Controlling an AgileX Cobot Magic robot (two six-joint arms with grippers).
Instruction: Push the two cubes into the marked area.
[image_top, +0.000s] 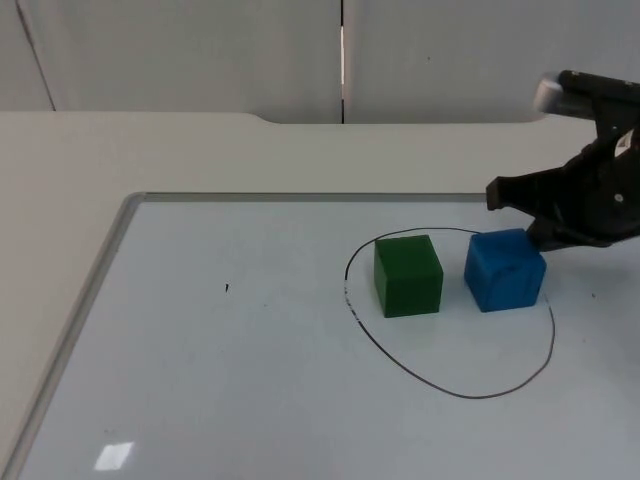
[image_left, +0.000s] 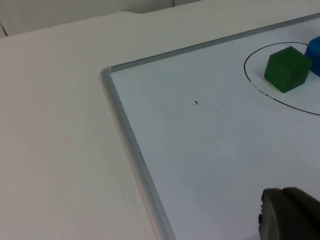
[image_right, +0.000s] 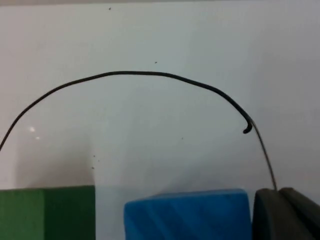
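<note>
**Nudging the second cube home**

Scanning from the left, we see our left gripper (image_left: 290, 215) waiting over the near part of the white board (image_top: 200, 380) with its metal frame; it is clenched. Further along, the hand-drawn black oval outline (image_top: 440, 385) marks the target. The green plastic cube (image_top: 408, 275) sits fully inside it, near its left edge. Just beside it, with a small gap, the blue plastic cube (image_top: 505, 270) also appears to lie within the line, close to the right edge. Our right gripper (image_top: 545, 235) touches the blue cube's far right corner; it is clenched too. We judge the task nearly finished, with perhaps only a retreat left.
</note>
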